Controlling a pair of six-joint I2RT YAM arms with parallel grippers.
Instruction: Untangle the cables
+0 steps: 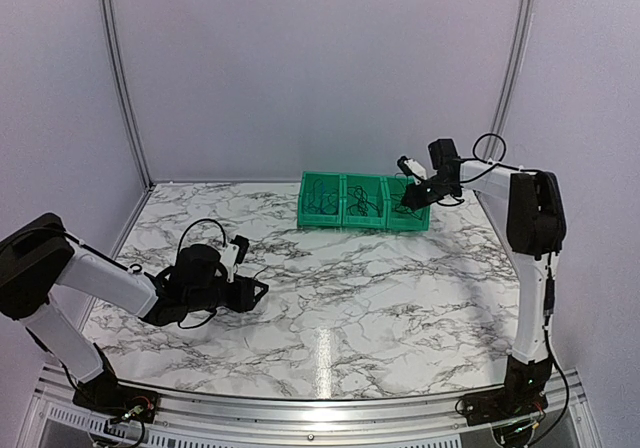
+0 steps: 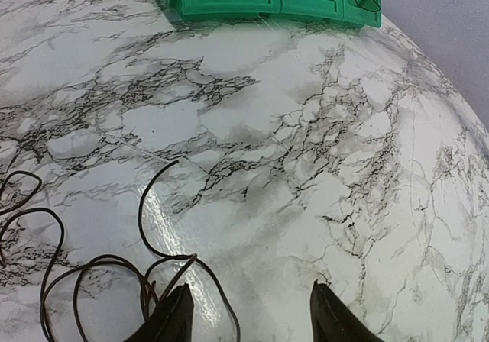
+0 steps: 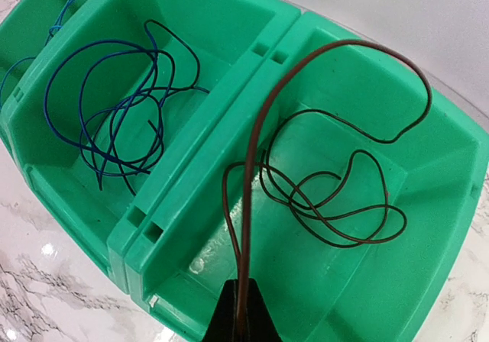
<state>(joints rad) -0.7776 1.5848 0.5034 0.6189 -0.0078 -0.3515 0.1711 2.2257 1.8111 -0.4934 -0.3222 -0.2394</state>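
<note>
My right gripper (image 3: pixel 243 319) is shut on a thin brown cable (image 3: pixel 321 197) and holds it over the rightmost green bin (image 3: pixel 428 227); most of that cable lies looped inside the bin. The middle bin (image 3: pixel 221 29) holds a dark-blue cable (image 3: pixel 114 120). In the top view the right gripper (image 1: pixel 412 198) hovers at the right end of the bin row (image 1: pixel 362 220). My left gripper (image 2: pixel 248 315) is open and empty, low over the marble. A thin dark cable (image 2: pixel 145 262) lies in loose loops on the table by its left finger (image 2: pixel 174 319).
Three green bins stand in a row at the back centre of the marble table (image 1: pixel 400 298); the leftmost one (image 3: pixel 19 21) holds another blue wire. White walls enclose the table. The left arm (image 1: pixel 205 283) lies low at the left.
</note>
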